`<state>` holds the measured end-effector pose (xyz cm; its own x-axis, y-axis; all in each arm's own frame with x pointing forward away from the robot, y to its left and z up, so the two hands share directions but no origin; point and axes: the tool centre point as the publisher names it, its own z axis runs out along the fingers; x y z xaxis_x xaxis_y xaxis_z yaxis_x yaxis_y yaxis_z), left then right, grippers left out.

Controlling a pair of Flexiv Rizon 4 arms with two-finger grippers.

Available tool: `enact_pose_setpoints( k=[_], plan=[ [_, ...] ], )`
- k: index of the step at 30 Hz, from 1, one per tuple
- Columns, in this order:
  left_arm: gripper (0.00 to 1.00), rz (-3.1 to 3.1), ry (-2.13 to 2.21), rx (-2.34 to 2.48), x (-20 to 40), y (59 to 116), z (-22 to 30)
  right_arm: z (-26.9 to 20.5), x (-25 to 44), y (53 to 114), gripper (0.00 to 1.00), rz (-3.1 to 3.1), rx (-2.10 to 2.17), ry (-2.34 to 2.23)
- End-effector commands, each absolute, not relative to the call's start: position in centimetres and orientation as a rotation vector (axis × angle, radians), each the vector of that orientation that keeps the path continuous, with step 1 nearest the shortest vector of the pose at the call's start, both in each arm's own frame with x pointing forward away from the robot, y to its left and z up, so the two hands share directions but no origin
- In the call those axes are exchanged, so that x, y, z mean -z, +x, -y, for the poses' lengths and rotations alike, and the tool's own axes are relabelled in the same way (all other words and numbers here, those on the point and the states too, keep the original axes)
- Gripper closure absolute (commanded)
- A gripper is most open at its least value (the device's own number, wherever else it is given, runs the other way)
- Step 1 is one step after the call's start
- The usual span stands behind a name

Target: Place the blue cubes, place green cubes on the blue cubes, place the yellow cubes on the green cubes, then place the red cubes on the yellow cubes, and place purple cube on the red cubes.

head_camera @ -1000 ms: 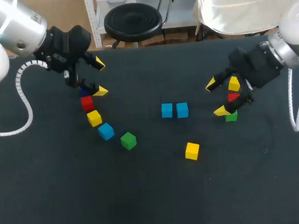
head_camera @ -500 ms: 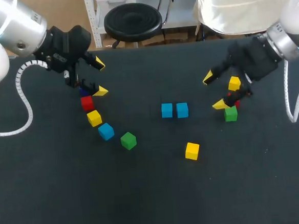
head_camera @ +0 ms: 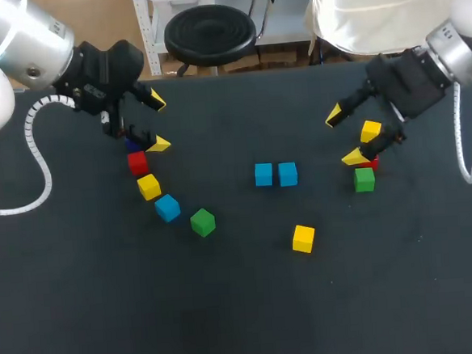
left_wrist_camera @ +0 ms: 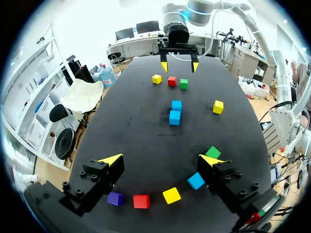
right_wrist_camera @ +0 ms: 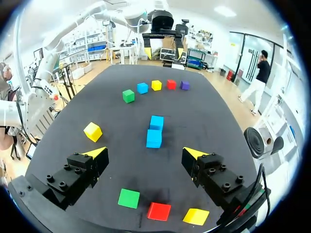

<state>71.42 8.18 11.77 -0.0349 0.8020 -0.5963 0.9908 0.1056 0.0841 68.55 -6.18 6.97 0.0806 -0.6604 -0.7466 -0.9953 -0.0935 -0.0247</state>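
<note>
Left gripper (head_camera: 158, 122): fingers released and wide apart, holding nothing; positioned over the purple cube (left_wrist_camera: 115, 198).
Right gripper (head_camera: 343, 137): fingers released and wide apart, holding nothing.
Left row: purple cube, left red cube (head_camera: 138, 163), left yellow cube (head_camera: 148, 186), single blue cube (head_camera: 167, 207), left green cube (head_camera: 203, 222), in a curved line.
Blue pair (head_camera: 263, 174): two cubes slightly apart, table (head_camera: 230, 323) middle.
Right row: right yellow cube (head_camera: 370, 131), right red cube (right_wrist_camera: 159, 211), right green cube (head_camera: 364, 179), under the right gripper.
Loose yellow cube (head_camera: 303, 239): alone, near the blue pair.
</note>
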Motion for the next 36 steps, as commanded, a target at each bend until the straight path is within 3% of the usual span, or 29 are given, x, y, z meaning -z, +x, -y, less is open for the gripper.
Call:
enact_pose_setpoints(
  k=[1, 21, 36],
  plan=[
    [0.00, -1.886, 1.745, 0.489, -11.8, 71.4, -8.2, 6.2, -7.0, 68.5, 0.00, -1.633, -0.788, -1.812],
    [0.00, -1.436, 2.372, 0.525, -7.8, 64.4, -11.3, 6.2, -7.0, 68.5, 0.00, -1.633, -0.788, -1.812],
    [0.00, -1.524, 2.378, 0.474, -7.2, 64.6, -10.8, 6.2, -7.0, 68.5, 0.00, -1.633, -0.788, -1.812]
  ],
)
